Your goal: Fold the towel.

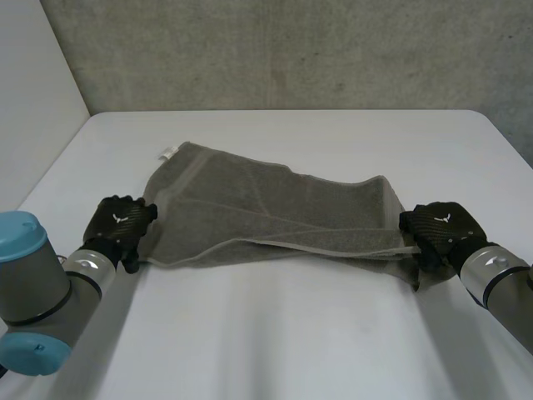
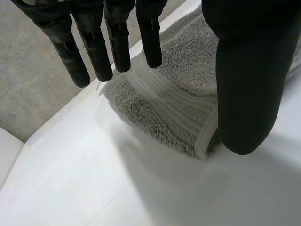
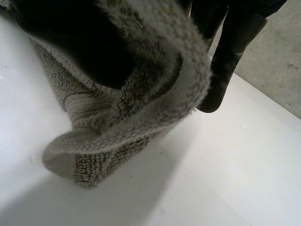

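A grey towel (image 1: pixel 275 208) lies across the middle of the white table (image 1: pixel 275 342), its near part doubled over. My left hand (image 1: pixel 121 223) is at the towel's near left corner. In the left wrist view the fingers (image 2: pixel 117 42) are straight and the thumb (image 2: pixel 244 84) stands apart, with the towel corner (image 2: pixel 174 99) flat on the table between them. My right hand (image 1: pixel 440 229) is at the near right corner. There the towel edge (image 3: pixel 141 94) is raised off the table and wrapped over the thumb, with a finger (image 3: pixel 225 61) against it.
A small white tag (image 1: pixel 166 152) sticks out at the towel's far left corner. A grey concrete wall (image 1: pixel 291 50) runs behind the table's far edge. Bare tabletop lies in front of the towel, between my arms.
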`<state>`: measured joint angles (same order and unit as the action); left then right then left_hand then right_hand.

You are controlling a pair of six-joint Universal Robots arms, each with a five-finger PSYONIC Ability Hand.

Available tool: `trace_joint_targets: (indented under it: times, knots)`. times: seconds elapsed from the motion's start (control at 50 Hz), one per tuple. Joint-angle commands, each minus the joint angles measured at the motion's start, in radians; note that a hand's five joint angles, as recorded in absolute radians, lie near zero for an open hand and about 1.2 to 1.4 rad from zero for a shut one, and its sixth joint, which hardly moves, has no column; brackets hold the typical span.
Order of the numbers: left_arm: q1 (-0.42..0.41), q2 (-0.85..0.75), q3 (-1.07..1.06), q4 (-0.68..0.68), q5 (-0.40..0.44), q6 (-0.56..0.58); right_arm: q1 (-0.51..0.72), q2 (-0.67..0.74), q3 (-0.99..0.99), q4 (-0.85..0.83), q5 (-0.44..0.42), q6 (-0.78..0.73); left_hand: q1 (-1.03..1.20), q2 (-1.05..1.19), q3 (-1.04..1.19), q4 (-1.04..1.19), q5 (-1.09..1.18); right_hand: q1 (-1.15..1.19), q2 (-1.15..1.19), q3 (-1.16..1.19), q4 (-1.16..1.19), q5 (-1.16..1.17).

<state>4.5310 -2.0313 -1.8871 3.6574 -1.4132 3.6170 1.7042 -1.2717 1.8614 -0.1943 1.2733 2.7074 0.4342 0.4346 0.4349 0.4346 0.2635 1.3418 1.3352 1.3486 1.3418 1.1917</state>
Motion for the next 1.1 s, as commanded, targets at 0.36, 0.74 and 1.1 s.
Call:
trace_joint_targets:
  times: [0.36, 0.74, 1.1]
  knots:
    - [-0.003, -0.067, 0.079, 0.012, -0.003, -0.070, 0.000, 0.011, -0.001, -0.001, 0.000, 0.000, 0.317, 0.316, 0.316, 0.316, 0.313, 0.054, 0.061, 0.048, 0.054, 0.030]
    - [-0.004, -0.104, 0.112, 0.010, 0.085, -0.268, 0.002, 0.026, -0.005, -0.001, 0.001, -0.006, 0.319, 0.319, 0.319, 0.319, 0.316, 0.054, 0.061, 0.048, 0.054, 0.030]
    - [-0.004, -0.110, 0.117, 0.000, 0.097, -0.268, 0.002, 0.025, -0.005, 0.001, 0.001, -0.008, 0.446, 0.445, 0.445, 0.445, 0.442, 0.054, 0.061, 0.048, 0.054, 0.030]
